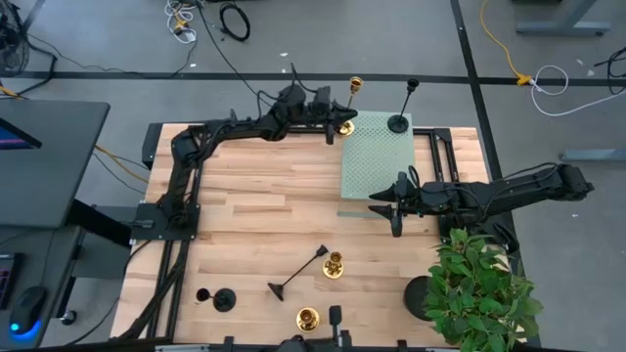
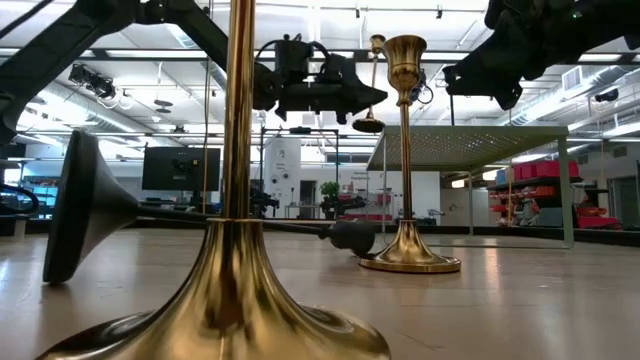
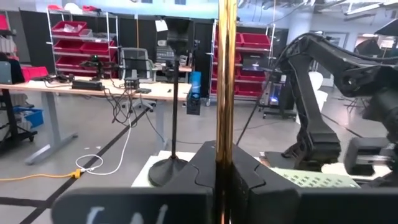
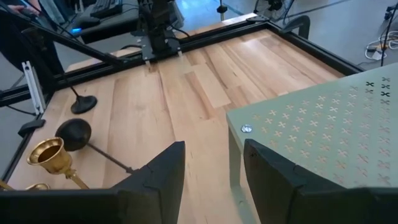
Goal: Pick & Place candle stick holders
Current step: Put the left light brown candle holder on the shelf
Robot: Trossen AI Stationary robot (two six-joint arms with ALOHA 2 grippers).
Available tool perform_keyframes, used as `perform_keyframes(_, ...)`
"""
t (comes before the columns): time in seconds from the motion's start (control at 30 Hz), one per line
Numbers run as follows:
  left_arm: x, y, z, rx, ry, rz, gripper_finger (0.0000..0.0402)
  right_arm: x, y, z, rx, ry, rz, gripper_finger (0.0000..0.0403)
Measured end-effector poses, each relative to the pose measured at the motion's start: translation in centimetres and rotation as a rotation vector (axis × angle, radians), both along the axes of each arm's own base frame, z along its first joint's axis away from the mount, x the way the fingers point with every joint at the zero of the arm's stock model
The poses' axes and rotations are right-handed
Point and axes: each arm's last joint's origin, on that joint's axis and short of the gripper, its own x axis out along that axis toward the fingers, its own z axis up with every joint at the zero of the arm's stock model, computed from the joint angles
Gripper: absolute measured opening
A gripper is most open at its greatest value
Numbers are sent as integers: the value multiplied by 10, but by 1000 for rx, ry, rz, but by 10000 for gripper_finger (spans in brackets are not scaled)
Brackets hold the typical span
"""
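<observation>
My left gripper (image 1: 335, 121) is at the table's far edge, shut on a tall gold candlestick (image 1: 350, 106) that stands upright at the far left corner of the green perforated stand (image 1: 377, 161). A black candlestick (image 1: 399, 123) stands by its base on the stand's far part. My right gripper (image 1: 395, 207) is open and empty at the stand's near edge. On the near table, a black candlestick (image 1: 298, 274) lies on its side. Two gold ones (image 1: 334, 264) (image 1: 308, 318) and a black one (image 1: 224, 299) stand there. My left gripper pinches the gold candlestick's thin stem (image 3: 225, 118) between its two fingers. The fingers (image 2: 345, 98) come level from the table's left and lie across the stem. The candlestick is upright, its base (image 2: 368, 125) about level with the stand's top; whether it rests there I cannot tell.
A black round pot (image 1: 421, 298) with a leafy green plant (image 1: 479, 288) stands at the near right corner. Bare wooden tabletop (image 1: 264, 205) lies between the arms. The black metal frame (image 1: 171, 196) runs along the table's left side.
</observation>
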Motion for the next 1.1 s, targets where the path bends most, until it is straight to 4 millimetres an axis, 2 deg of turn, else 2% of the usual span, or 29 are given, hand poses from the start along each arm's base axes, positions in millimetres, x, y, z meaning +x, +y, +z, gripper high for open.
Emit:
perform_keyframes(0.2,4,4,0,15,-11,19,7,0,0,0,-17,3,6,162)
perform_keyframes(0.37,11,9,0,21,-19,13,15,0,0,0,-27,5,10,162)
perform_keyframes(0.5,21,15,-6,26,-23,12,7,0,0,0,-27,6,10,162)
perform_keyframes(0.7,29,29,-11,5,-10,26,17,0,0,0,-28,6,10,162)
perform_keyframes(1.1,29,29,-11,11,-7,41,9,0,0,0,-39,6,7,162)
